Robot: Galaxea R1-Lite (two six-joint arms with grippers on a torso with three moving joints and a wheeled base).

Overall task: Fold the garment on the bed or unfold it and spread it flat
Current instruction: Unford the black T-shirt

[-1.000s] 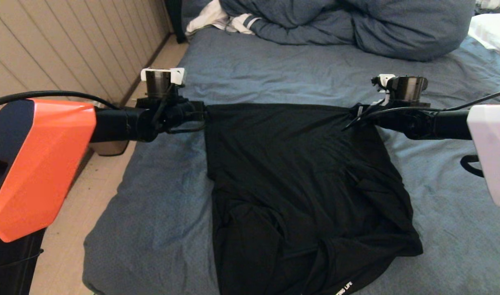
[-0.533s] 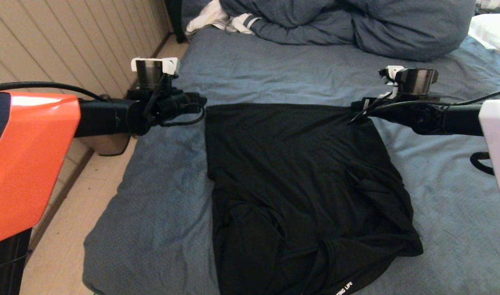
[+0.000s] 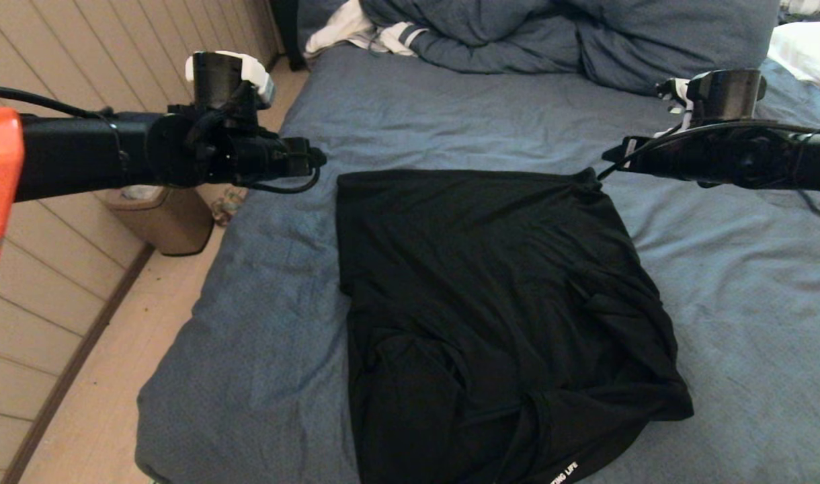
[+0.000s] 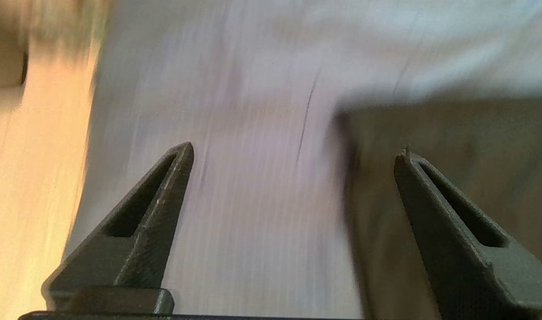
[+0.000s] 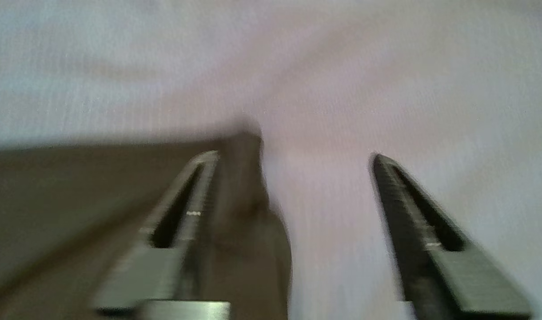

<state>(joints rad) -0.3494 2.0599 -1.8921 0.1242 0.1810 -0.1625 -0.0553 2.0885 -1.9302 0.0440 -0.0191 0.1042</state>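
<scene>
I saw that the garment (image 3: pixel 490 302) was thin black cloth, matt, with soft creases. The bed (image 3: pixel 450 114) had a cover of wrinkled blue-grey fabric, a little rough in the weave. The duvet (image 3: pixel 585 40) looked like the same matt cloth. The left gripper (image 4: pixel 293 153) had fingers (image 4: pixel 146 231) of dark matt plastic with a grainy surface. The wall (image 3: pixel 80 40) looked like pale ribbed panels, the floor (image 3: pixel 107 396) like smooth light wood.

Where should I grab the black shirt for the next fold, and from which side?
Take the black shirt at its two far corners, left and right, each tool coming down from above at its own outer side. That far edge lies straight and flat on the bed; the near end is bunched. Both tools hang open above those corners.
</scene>
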